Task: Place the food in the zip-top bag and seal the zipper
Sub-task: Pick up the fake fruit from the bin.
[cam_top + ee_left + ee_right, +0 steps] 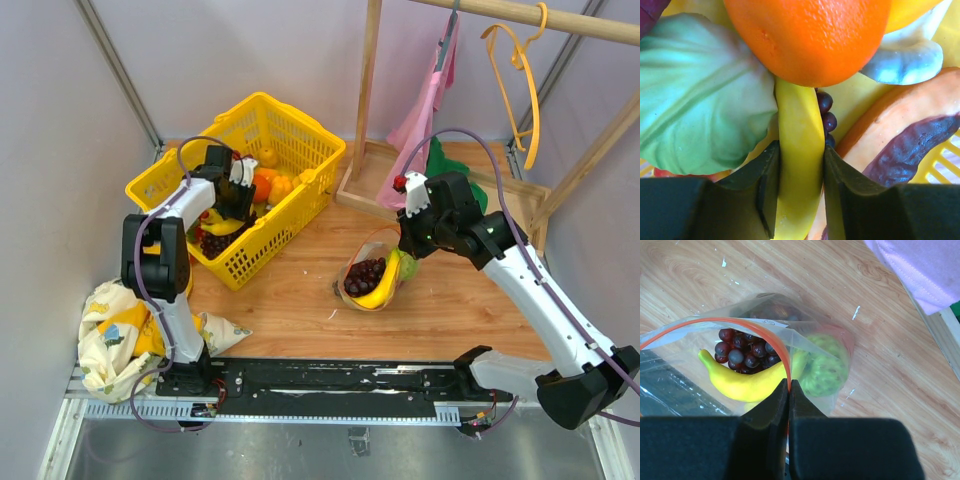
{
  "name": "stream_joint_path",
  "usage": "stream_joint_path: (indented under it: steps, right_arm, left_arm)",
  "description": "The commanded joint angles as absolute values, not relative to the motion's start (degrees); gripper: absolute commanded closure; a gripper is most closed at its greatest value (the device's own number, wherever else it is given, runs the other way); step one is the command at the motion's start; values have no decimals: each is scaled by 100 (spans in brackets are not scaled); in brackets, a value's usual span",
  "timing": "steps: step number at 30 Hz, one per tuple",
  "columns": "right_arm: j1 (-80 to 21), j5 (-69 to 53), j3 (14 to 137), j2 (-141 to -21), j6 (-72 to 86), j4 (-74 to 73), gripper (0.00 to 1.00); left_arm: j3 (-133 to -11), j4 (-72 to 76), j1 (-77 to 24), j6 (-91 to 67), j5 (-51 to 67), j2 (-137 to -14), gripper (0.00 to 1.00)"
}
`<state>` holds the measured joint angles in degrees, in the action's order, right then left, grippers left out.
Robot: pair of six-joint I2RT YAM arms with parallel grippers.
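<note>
The yellow mesh basket [250, 108] at the back left holds the food. My left gripper [232, 192] is down inside it. Its two jaws [800, 150] press on both sides of a yellow banana [797, 125], which runs under an orange [810, 35]. A green leafy piece [700, 90], dark grapes [826, 114] and an orange-and-purple piece [900, 135] lie around it. The zip-top bag [372, 272] sits mid-table, its mouth held open. My right gripper [789, 382] is shut on the red zipper [740, 324]. Inside the bag lie a banana [740, 385], grapes [742, 352] and a green fruit [825, 370].
A wooden rack [365, 110] stands at the back right with a pink cloth [430, 105] and an orange hanger [520, 70] on it. A yellow-patterned cloth bundle [115, 335] lies at the near left by the left arm's base.
</note>
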<state>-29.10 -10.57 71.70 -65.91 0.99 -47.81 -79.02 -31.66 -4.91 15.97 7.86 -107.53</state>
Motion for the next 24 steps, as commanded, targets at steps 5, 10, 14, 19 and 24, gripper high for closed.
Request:
stream_joint_path:
  steps: [5, 10, 14, 19, 24]
  right_arm:
    - [-2953, -1056, 7185, -6590, 62, -4796, 99]
    - [-2952, -1021, 7228, -6601, 70, -4833, 99]
    - [-2948, -1016, 7249, -6623, 79, -4839, 99]
    - [-2949, -1011, 7281, -6666, 88, -4833, 99]
    - [-2953, -1014, 7302, -6693, 88, -4834, 99]
  left_arm:
    - [-7994, -3373, -416, 1549, 1308, -10407, 81]
    - [-8024, -3392, -414, 1448, 1376, -10093, 86]
    - [-7995, -3375, -415, 1244, 1309, -9783, 89]
    - [-7861, -3279, -414, 1040, 1441, -9224, 90]
    - [-7815, -3116, -421, 688, 1486, -8697, 91]
